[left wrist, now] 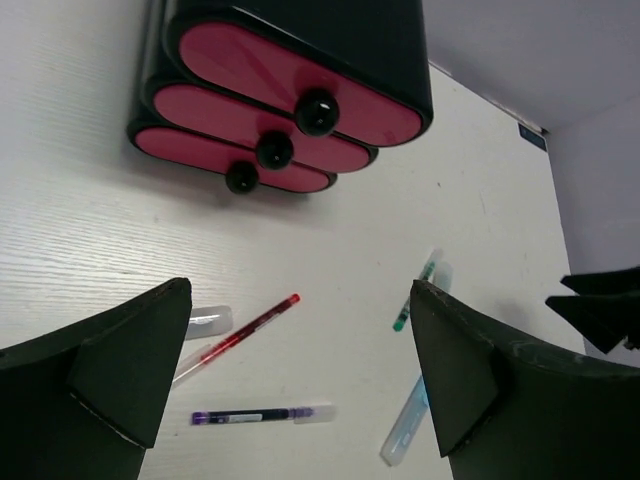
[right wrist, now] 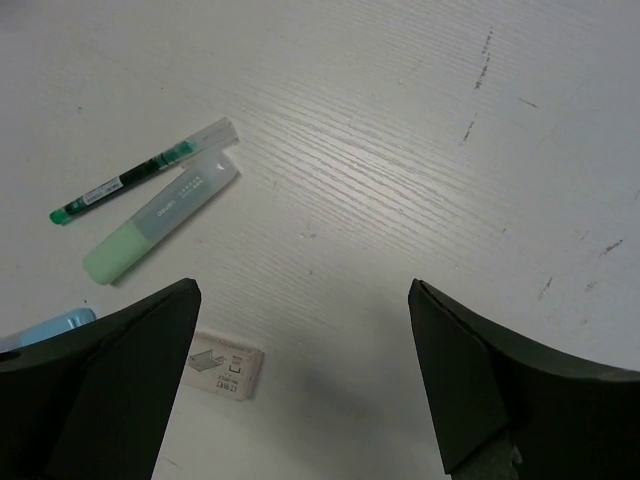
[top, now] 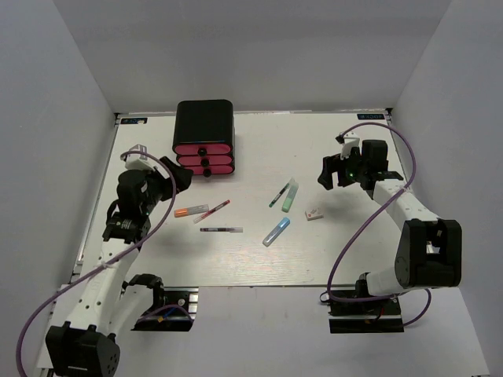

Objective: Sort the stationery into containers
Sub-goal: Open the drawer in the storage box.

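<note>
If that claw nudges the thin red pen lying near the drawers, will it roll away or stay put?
It would probably roll: the red pen looks slim and round, lying flat on a smooth table. It likely stays stiff when lifted, since its barrel shows straight. Being so thin, it may slip from a loose grip.

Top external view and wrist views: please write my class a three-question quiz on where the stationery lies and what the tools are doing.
1. True or false: the left tool holds the red pen.
2. Which item lies right beside the green pen? A mint green marker; B dark pen; C orange-capped marker.
3. Fill in: the white eraser lies nearer the ___ arm.
Key: 1 false, the tool is open and empty; 2 A; 3 right.
</note>
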{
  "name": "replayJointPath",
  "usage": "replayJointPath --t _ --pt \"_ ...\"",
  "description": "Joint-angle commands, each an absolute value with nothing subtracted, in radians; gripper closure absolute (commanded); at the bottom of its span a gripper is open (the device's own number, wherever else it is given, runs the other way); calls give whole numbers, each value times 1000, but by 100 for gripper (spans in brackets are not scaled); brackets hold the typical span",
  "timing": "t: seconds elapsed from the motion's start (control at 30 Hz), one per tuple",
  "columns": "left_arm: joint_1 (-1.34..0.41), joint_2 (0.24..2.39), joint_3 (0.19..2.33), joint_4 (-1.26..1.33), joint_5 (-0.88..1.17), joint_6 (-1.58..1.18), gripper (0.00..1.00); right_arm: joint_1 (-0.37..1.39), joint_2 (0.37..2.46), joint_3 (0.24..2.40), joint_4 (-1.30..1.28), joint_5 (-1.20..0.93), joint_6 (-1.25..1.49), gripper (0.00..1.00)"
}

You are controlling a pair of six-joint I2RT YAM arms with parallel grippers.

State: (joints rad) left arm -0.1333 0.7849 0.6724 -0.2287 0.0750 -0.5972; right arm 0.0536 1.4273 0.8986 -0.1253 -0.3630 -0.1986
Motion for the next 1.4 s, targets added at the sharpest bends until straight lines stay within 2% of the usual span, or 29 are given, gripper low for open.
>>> replayJointPath --t 0.0,0.1,0.13,0.17,0.2,0.23,0.27,0.3,0.37,0.4,0.43,0.47,0.67,0.97,1.37 --pt "-138 833 680 -161 196 -615 0 54 1388 928 -103 -434 -195 10" --pt "-138 882 690 -129 210 -615 9 52 1396 939 -118 -485 -281 10" --pt "-138 893 699 -129 210 -615 13 54 1400 943 -158 -591 -341 13" --pt "-138 913 712 -129 210 -615 24 52 1404 945 -170 -622 -368 23" --pt "-138 923 712 -129 219 -615 32 57 1402 954 -176 -659 -385 43" --pt "-138 934 727 -129 219 -615 39 60 1404 953 -167 -682 -380 52" --pt "-138 946 738 -129 219 -615 51 63 1402 951 -161 -704 -380 56" --pt "-138 971 738 -117 230 -604 53 64 1405 945 -155 -713 -383 54" --pt "-138 1000 738 -82 242 -604 51 67 1407 937 -124 -741 -382 41" --pt "-138 1017 738 -72 251 -604 37 69 1411 937 -121 -749 -390 30" --pt "-138 1055 750 -72 252 -595 32 72 1413 934 -121 -762 -397 28" --pt "-138 1074 762 -58 265 -595 31 69 1411 933 -118 -764 -405 27" --pt "-147 1184 847 -49 252 -543 23 80 1414 905 -72 -769 -385 24" --pt "-147 1409 992 -81 212 -465 23 87 1448 914 -44 -773 -367 21" --pt "-147 1526 1068 -69 193 -478 29 91 1463 911 -17 -779 -356 21"
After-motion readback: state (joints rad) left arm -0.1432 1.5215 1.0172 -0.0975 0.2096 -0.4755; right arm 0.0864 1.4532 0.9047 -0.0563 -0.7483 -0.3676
